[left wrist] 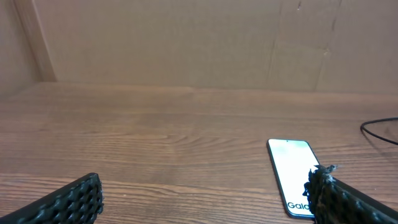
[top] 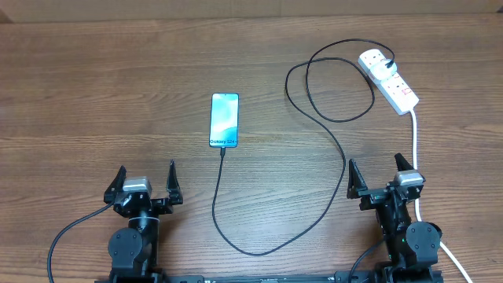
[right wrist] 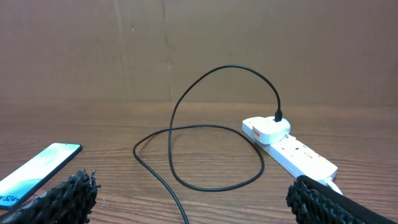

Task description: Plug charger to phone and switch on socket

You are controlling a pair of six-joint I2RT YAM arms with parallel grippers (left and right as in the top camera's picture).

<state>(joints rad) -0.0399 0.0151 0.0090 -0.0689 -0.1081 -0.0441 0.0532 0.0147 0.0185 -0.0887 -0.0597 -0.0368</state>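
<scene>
One slim rectangular phone (top: 224, 120), thin looping charger (right wrist: 230, 66)

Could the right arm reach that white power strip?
Probably yes: the right tool is open, with bare table between it and the power strip; the charger cable loops just aside.

You're looking at a robot test bench — a lab rig: a wood-grain table (top: 86, 94) walled by plain cardboard panels (left wrist: 186, 43), the left arm (top: 130, 236) and right arm (top: 410, 232) mounted at its near edge.
</scene>
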